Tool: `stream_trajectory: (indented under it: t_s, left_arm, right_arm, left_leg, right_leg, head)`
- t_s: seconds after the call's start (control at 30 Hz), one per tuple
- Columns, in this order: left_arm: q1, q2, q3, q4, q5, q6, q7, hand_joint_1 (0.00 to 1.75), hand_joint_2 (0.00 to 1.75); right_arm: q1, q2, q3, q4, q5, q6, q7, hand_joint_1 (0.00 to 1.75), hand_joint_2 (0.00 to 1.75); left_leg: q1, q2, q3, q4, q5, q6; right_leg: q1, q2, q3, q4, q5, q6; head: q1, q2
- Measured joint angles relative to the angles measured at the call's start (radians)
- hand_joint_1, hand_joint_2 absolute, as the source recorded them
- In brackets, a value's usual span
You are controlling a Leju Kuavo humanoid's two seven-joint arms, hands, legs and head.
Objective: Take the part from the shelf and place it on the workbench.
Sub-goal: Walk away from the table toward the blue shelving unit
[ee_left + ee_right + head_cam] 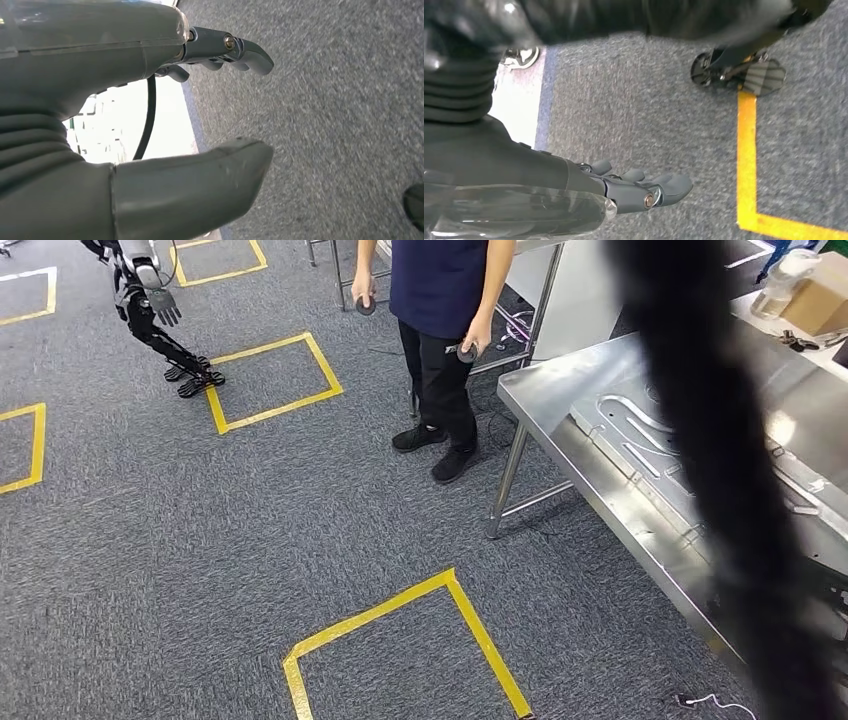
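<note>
Even indoor light; glare on workbench (560, 390); blurred dark foreground streak.

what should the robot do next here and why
Probably keep turning to find the shelf. The left hand and right hand both hang open over grey carpet, holding nothing. The steel workbench stands at the right with pressed metal parts on it, a person beside it.
</note>
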Motion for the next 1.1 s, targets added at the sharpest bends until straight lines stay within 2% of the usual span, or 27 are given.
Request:
stream_trajectory:
  t_s: [0.03,0.17,0.33,0.37,0.43,0.47,0.53,0.57,0.6,0.63,0.67,0.73,0.77,0.8,0.87,0.9,0.97,1.03,1.07,1.1]
  left_arm:
    - [0.000,0.001,0.000,0.001,0.001,0.000,0.000,0.00,1.75]
    - [-0.001,0.002,0.004,0.001,0.007,-0.008,-0.006,0.00,1.75]
    - [-0.002,0.005,0.010,0.001,0.000,-0.015,-0.006,0.00,1.75]
    - [-0.002,0.005,0.010,0.001,-0.001,-0.015,-0.004,0.00,1.75]
    - [-0.001,0.003,0.011,0.001,-0.001,-0.012,0.006,0.00,1.75]
    - [0.000,0.001,0.011,0.001,-0.002,-0.008,0.013,0.00,1.75]
    - [0.004,0.000,0.012,0.001,-0.005,-0.001,0.025,0.00,1.75]
    - [0.006,0.000,0.012,0.001,-0.008,0.000,0.029,0.00,1.75]
    - [0.007,0.001,0.013,0.001,-0.010,0.001,0.032,0.00,1.75]
    - [0.008,0.001,0.013,0.001,-0.011,0.000,0.033,0.00,1.75]
    - [0.007,0.001,0.013,0.001,-0.012,-0.001,0.034,0.00,1.75]
    - [0.005,0.001,0.014,0.001,-0.012,-0.003,0.035,0.00,1.75]
    - [0.003,0.001,0.015,0.001,-0.012,-0.003,0.035,0.00,1.75]
    - [0.002,0.001,0.015,0.001,-0.012,-0.003,0.035,0.00,1.75]
    - [0.003,0.001,0.016,0.001,-0.011,-0.004,0.036,0.00,1.75]
    - [0.004,0.002,0.017,0.002,-0.009,-0.006,0.035,0.00,1.75]
    - [0.004,0.003,0.018,0.002,-0.002,-0.011,0.035,0.00,1.75]
    - [0.002,0.006,0.019,0.002,0.003,-0.014,0.035,0.00,1.75]
    - [0.001,0.008,0.019,0.002,0.004,-0.014,0.034,0.00,1.75]
    - [0.001,0.010,0.020,0.002,0.005,-0.014,0.034,0.00,1.75]
  right_arm:
    - [0.000,0.000,0.000,0.000,0.000,0.000,0.000,0.00,0.00]
    - [0.000,-0.001,0.001,0.000,0.010,0.001,0.005,0.00,1.75]
    - [0.001,-0.001,0.002,0.002,0.019,0.002,0.010,0.00,1.75]
    - [0.002,-0.001,0.002,0.003,0.019,0.003,0.010,0.00,1.75]
    - [0.004,-0.002,0.002,0.004,0.020,0.006,0.009,0.00,1.75]
    - [0.005,-0.003,0.002,0.005,0.021,0.006,0.008,0.00,1.75]
    - [0.009,-0.003,0.004,0.006,0.023,0.007,0.010,0.00,1.75]
    - [0.010,-0.002,0.005,0.007,0.025,0.005,0.015,0.00,1.75]
    - [0.012,-0.001,0.006,0.007,0.029,0.002,0.021,0.00,1.75]
    - [0.012,0.000,0.007,0.007,0.033,-0.002,0.029,0.00,1.75]
    - [0.013,0.001,0.009,0.007,0.036,-0.006,0.036,0.00,1.75]
    - [0.014,0.002,0.013,0.008,0.042,-0.010,0.044,0.00,1.75]
    - [0.014,0.004,0.017,0.008,0.044,-0.010,0.045,0.00,1.75]
    - [0.013,0.005,0.021,0.008,0.048,-0.010,0.046,0.00,1.75]
    - [0.007,0.008,0.029,0.008,0.058,-0.008,0.046,0.00,1.75]
    - [0.004,0.010,0.032,0.008,0.064,-0.006,0.046,0.00,1.75]
    - [0.001,0.014,0.042,0.007,0.076,-0.002,0.048,0.00,1.75]
    - [0.000,0.019,0.052,0.007,0.084,-0.001,0.051,0.00,1.75]
    - [0.000,0.020,0.055,0.007,0.085,-0.001,0.053,0.00,1.75]
    - [-0.001,0.021,0.057,0.007,0.087,0.000,0.056,0.00,1.75]
  left_leg:
    - [0.001,0.000,0.000,0.000,0.001,-0.004]
    - [0.003,0.000,0.000,0.002,-0.002,-0.018]
    - [-0.001,0.000,-0.005,0.011,-0.007,-0.010]
    - [0.003,-0.001,-0.001,0.003,-0.003,-0.009]
    - [0.010,-0.004,0.009,-0.018,0.008,-0.007]
    - [0.013,-0.006,0.014,-0.028,0.014,-0.006]
    - [0.013,-0.009,0.010,-0.028,0.017,-0.005]
    - [0.013,-0.014,0.006,-0.026,0.017,-0.005]
    - [0.013,-0.020,0.003,-0.022,0.016,-0.006]
    - [0.014,-0.028,0.001,-0.016,0.014,-0.009]
    - [0.016,-0.038,-0.002,-0.009,0.011,-0.013]
    - [0.018,-0.058,-0.010,0.011,0.002,-0.026]
    - [0.019,-0.066,-0.017,0.021,-0.001,-0.034]
    - [0.019,-0.074,-0.024,0.028,-0.002,-0.042]
    - [0.022,-0.091,-0.034,0.031,0.001,-0.055]
    - [0.024,-0.088,-0.037,0.035,-0.001,-0.059]
    - [0.024,-0.049,-0.063,0.087,-0.033,-0.063]
    - [0.022,0.001,-0.123,0.212,-0.098,-0.064]
    - [0.022,0.010,-0.153,0.277,-0.124,-0.065]
    - [0.022,0.014,-0.171,0.316,-0.134,-0.065]
  right_leg:
    - [0.001,0.000,-0.001,0.001,-0.001,-0.003]
    - [0.002,0.000,-0.003,0.007,-0.004,-0.008]
    - [-0.002,-0.002,-0.002,0.009,-0.005,-0.003]
    - [0.000,-0.003,-0.001,0.008,-0.006,-0.001]
    - [0.002,-0.006,-0.006,0.030,-0.027,0.006]
    - [0.002,-0.007,-0.022,0.067,-0.053,0.010]
    - [-0.003,-0.007,-0.079,0.192,-0.123,0.017]
    - [-0.006,-0.007,-0.106,0.250,-0.146,0.021]
    - [-0.011,-0.007,-0.120,0.280,-0.150,0.025]
    - [-0.016,-0.007,-0.115,0.271,-0.133,0.029]
    - [-0.021,-0.003,-0.090,0.223,-0.100,0.032]
    - [-0.028,0.031,-0.028,0.096,-0.045,0.035]
    - [-0.029,0.045,-0.009,0.056,-0.033,0.032]
    - [-0.026,0.055,-0.003,0.040,-0.033,0.027]
    - [-0.021,0.040,-0.006,0.044,-0.034,0.011]
    - [-0.020,0.027,-0.005,0.042,-0.032,0.003]
    - [-0.020,0.000,-0.003,0.036,-0.029,-0.015]
    - [-0.013,-0.030,-0.003,0.035,-0.030,-0.027]
    - [-0.009,-0.045,-0.003,0.035,-0.031,-0.029]
    - [-0.007,-0.060,-0.003,0.036,-0.033,-0.031]
  head:
    - [0.000,0.000]
    - [0.000,0.000]
    - [0.000,0.000]
    - [0.000,0.000]
    - [0.000,0.000]
    - [0.000,0.000]
    - [0.000,0.000]
    - [0.000,0.000]
    - [0.000,0.000]
    - [0.000,0.000]
    - [0.000,0.000]
    - [0.000,0.000]
    - [0.000,0.000]
    - [0.000,0.000]
    - [0.000,0.000]
    - [0.000,0.000]
    - [0.000,0.000]
    - [-0.001,0.000]
    - [-0.001,0.000]
    - [-0.001,0.000]
